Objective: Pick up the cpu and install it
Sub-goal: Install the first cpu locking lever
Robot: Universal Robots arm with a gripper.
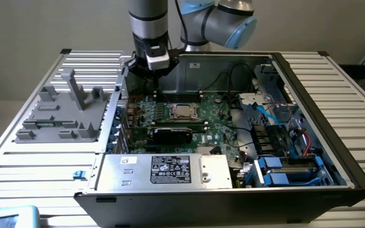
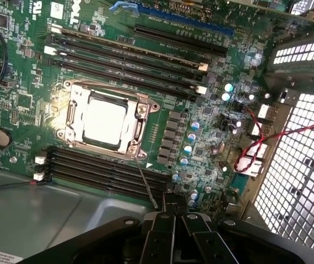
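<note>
One small flat square cpu with a dull silver-grey metal top (image 2: 103, 120) lies in the socket near the middle of the green motherboard (image 2: 30, 88). A single bright metal retaining frame (image 2: 136, 127) is around it. In the exterior view the same cpu (image 1: 184, 110) sits between the far wall of the open black computer case (image 1: 334, 118) and one black graphics card with a fan (image 1: 173, 134).

The one black gripper (image 2: 173, 199) is clenched, its fingers pressed together with nothing between them. It hangs above the motherboard's edge, apart from the cpu. In the exterior view the gripper (image 1: 150, 73) hangs over the case's far edge, toward the corner on the exterior view's left.

One white-labelled silver power supply box (image 1: 163, 169) fills the case's near edge. Two blue drive carriers (image 1: 273, 164) stand in the near corner on the exterior view's right. One grey moulded fixture tray (image 1: 65, 114) rests on the slatted metal tabletop (image 1: 36, 166), by its edge on the exterior view's left. One round coin battery (image 2: 0, 137) sits on the motherboard.
</note>
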